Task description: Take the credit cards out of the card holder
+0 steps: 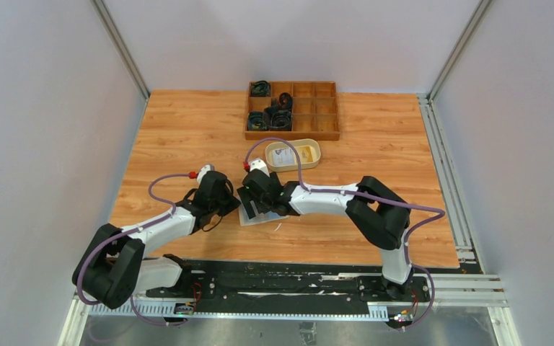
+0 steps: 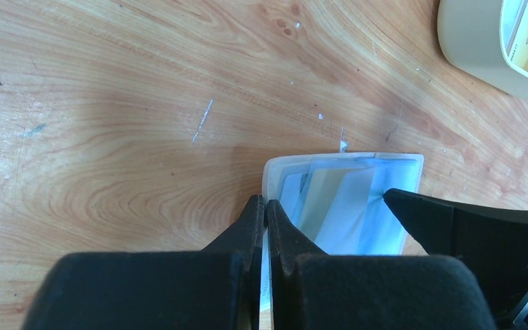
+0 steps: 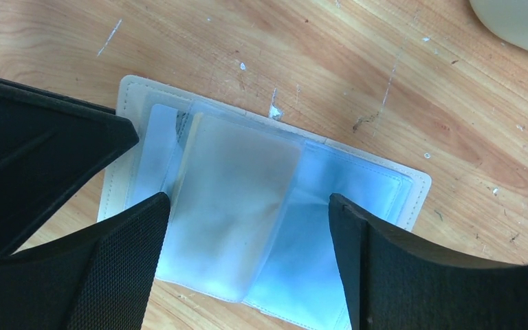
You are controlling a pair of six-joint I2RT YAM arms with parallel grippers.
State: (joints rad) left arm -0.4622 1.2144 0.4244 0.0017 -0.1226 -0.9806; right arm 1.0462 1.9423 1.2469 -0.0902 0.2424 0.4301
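Note:
The card holder (image 1: 254, 215) lies open and flat on the wooden table between both arms. In the right wrist view its cream stitched rim (image 3: 127, 89) frames pale pockets, with a frosted clear sleeve (image 3: 240, 185) folded over them. No credit cards show inside the pockets. My left gripper (image 2: 265, 203) is shut on the holder's left edge (image 2: 272, 172); a thin pale sheet sits between its jaws. It also shows in the right wrist view (image 3: 41, 144). My right gripper (image 3: 246, 203) is open, its fingers straddling the open holder just above it.
A cream oval dish (image 1: 293, 154) holding a yellow item sits just behind the holder, and shows in the left wrist view (image 2: 481, 48). A wooden compartment tray (image 1: 292, 109) with coiled black cables stands at the back. Walls enclose the table on left and right.

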